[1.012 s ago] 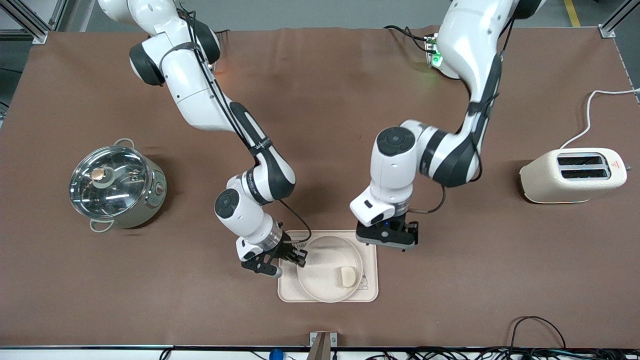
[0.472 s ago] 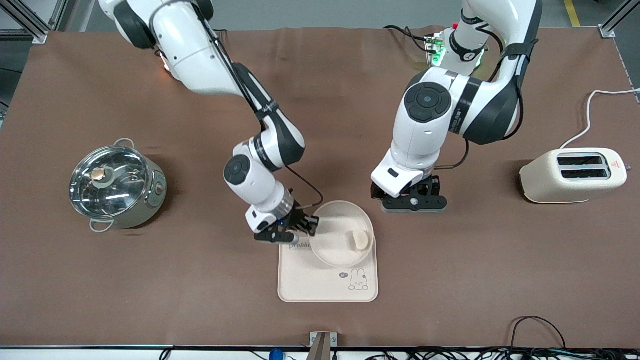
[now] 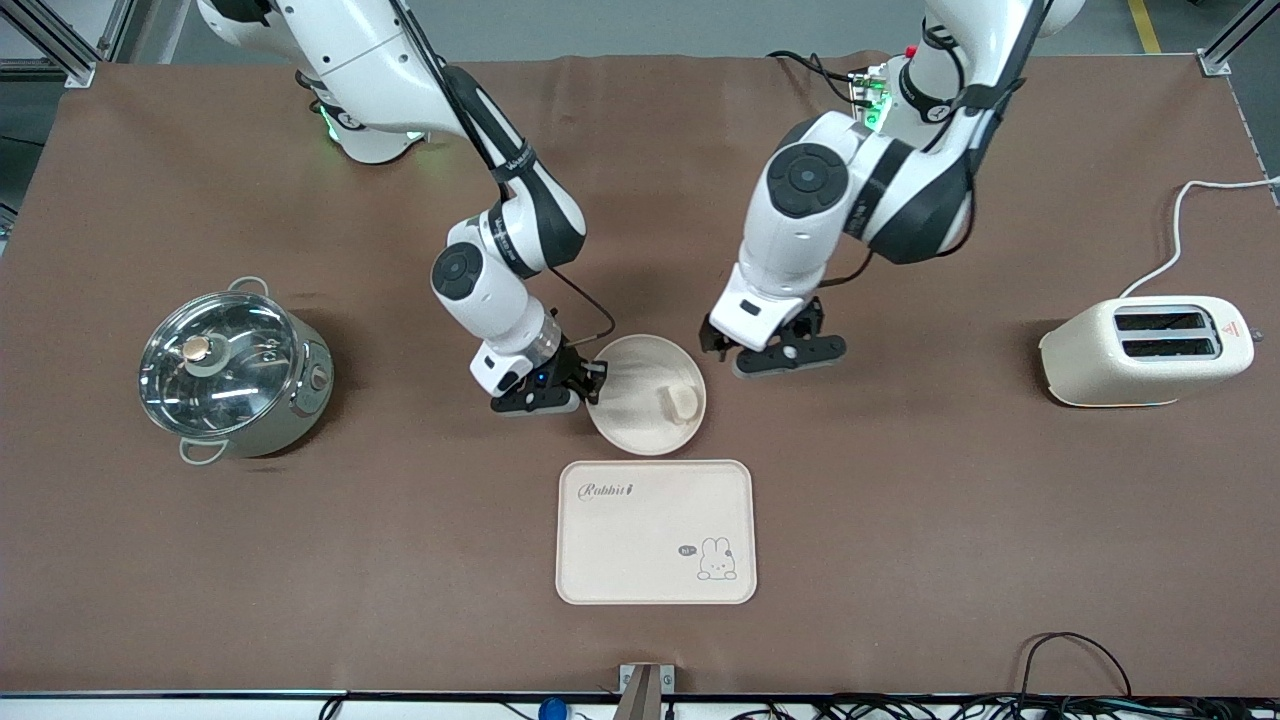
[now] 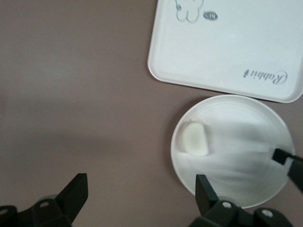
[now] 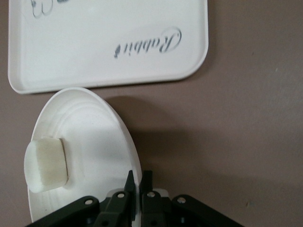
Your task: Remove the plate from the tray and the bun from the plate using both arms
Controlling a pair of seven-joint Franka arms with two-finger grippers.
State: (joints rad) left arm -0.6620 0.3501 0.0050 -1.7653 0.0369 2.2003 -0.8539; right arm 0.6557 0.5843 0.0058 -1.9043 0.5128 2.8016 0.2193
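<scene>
plate (image 3: 646, 395) with bun (image 3: 683, 403) now off tray (image 3: 655, 531), in right gripper (image 3: 590, 377)

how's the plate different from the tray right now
The plate is round; the tray is rectangular and wider. The plate is gripped at its rim by the right gripper and carries the bun; the tray lies on the table, bearing only a rabbit drawing. Both are cream.

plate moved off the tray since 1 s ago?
Yes. The plate, bun on it, gripped at its rim by the right gripper, went from the tray to farther from the front camera, clear of it.
</scene>
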